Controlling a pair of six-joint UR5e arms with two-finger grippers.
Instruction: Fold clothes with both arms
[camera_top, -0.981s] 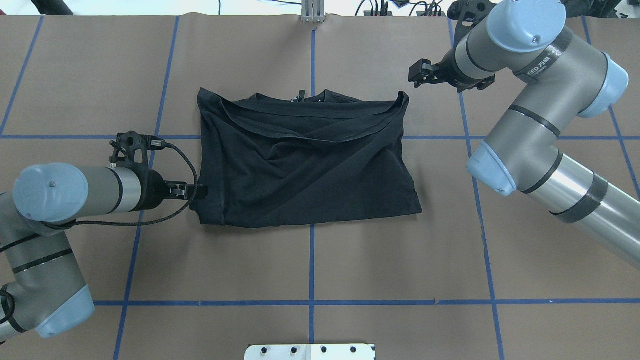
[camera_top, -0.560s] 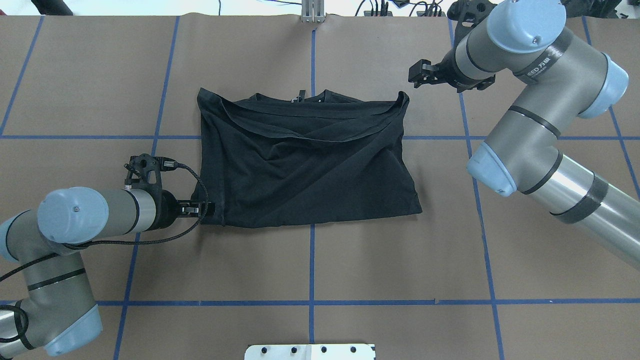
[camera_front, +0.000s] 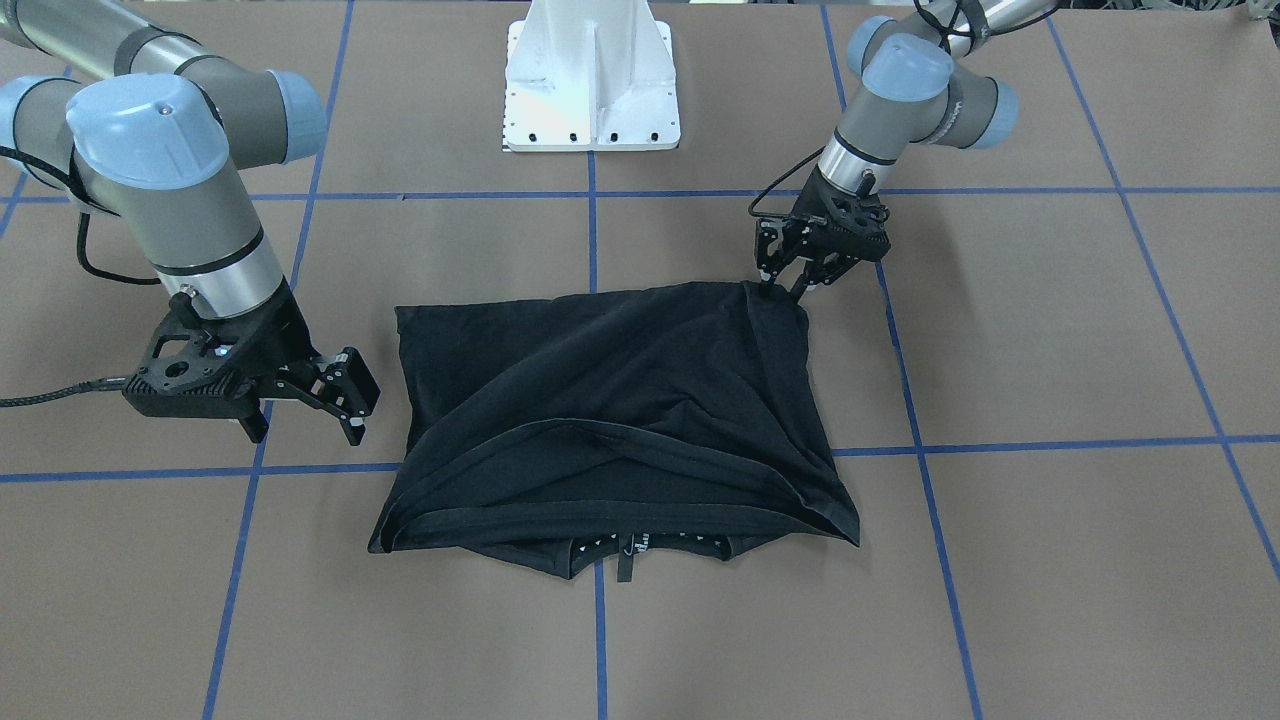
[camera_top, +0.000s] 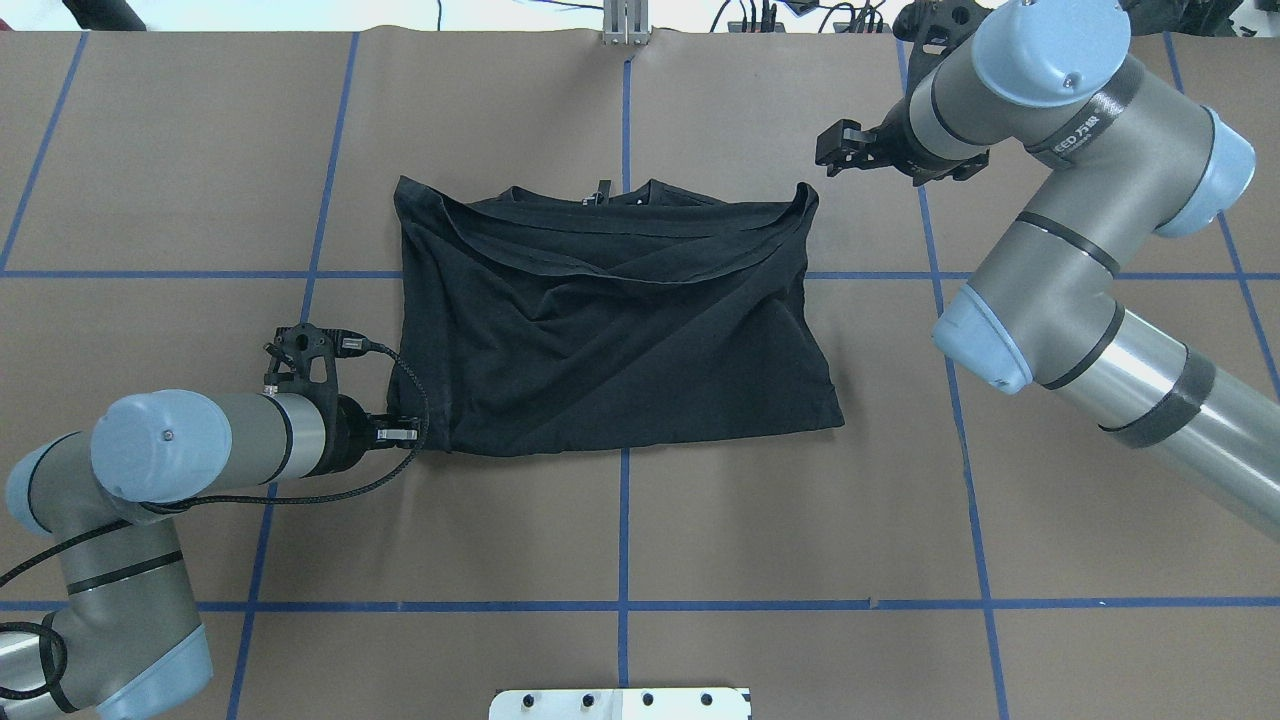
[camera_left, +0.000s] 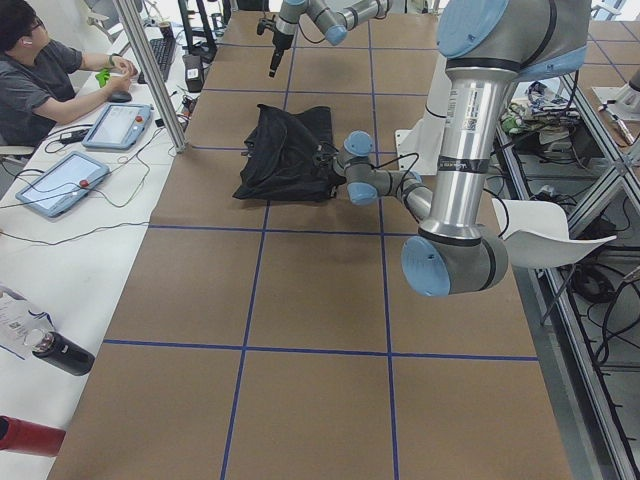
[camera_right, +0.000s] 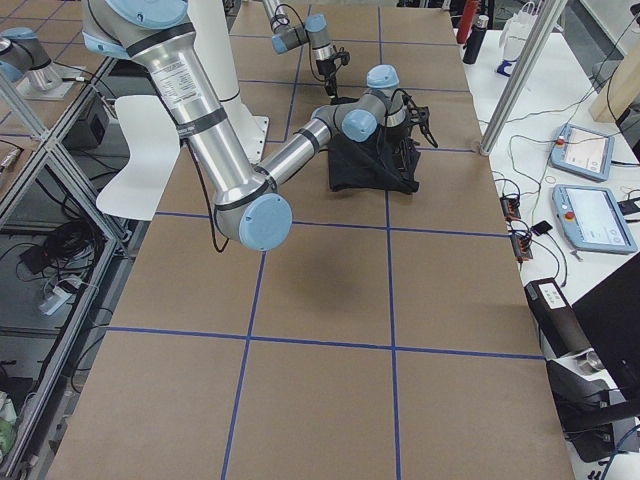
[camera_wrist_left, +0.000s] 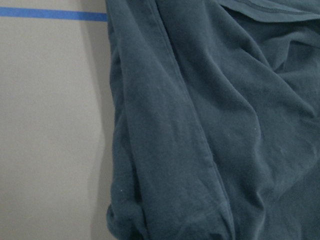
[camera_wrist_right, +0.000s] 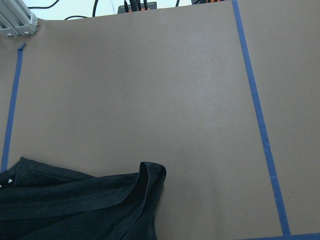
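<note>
Left pincer, in the front-facing view, has its fingers parted at the robot-side corner of the black T-shirt, tips touching the cloth. The right pincer hangs released just beside the shirt's opposite side. Overhead, I see the shirt lying folded and rumpled mid-bench, collar at the far edge. On my left wrist feed, creased cloth fills most of the frame; my right wrist feed shows only a shirt corner.
</note>
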